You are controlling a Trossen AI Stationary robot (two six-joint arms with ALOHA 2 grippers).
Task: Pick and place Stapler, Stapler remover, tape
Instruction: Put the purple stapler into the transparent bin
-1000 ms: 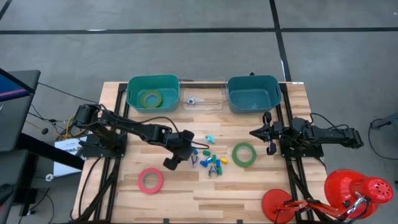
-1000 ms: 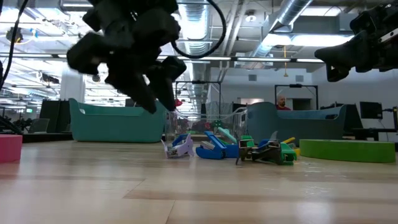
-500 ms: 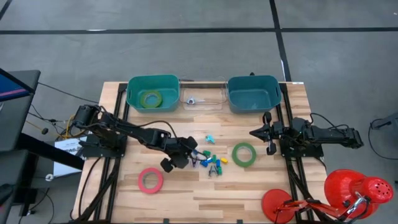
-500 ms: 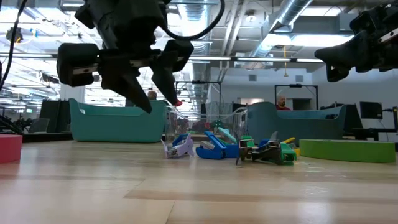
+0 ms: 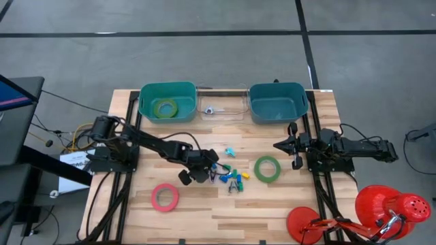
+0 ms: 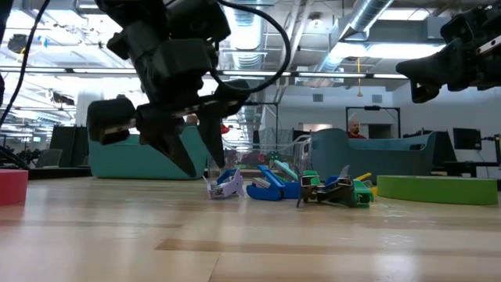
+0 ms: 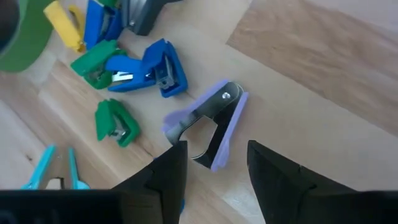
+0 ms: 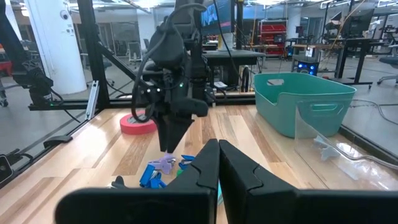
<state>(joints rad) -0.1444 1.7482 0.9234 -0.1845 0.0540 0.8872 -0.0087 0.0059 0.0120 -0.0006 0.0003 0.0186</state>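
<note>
A purple staple remover (image 7: 211, 124) lies on the table at the left edge of a pile of small coloured staplers and removers (image 5: 230, 175); it also shows in the low view (image 6: 227, 184). My left gripper (image 7: 214, 171) is open just above it, fingers pointing down, one on either side of its near end, touching nothing; it also shows in the low view (image 6: 202, 166). A green tape roll (image 5: 268, 169) lies flat right of the pile. A pinkish red roll (image 5: 165, 197) lies near the front left. Another green roll (image 5: 165, 107) lies in the left teal bin. My right gripper (image 5: 294, 146) waits shut at the right.
Two teal bins (image 5: 144, 102) (image 5: 276, 102) stand along the far edge with a clear bin (image 5: 231, 107) between them that holds a small remover (image 5: 211, 109). A red lamp-like object (image 5: 381, 211) lies off the front right corner. A person (image 6: 355, 128) shows far behind.
My left gripper has gone down toward the table and a little toward the pile, turning about as it went, and now stands low over the purple staple remover. It has stayed open. Nothing on the table has moved.
</note>
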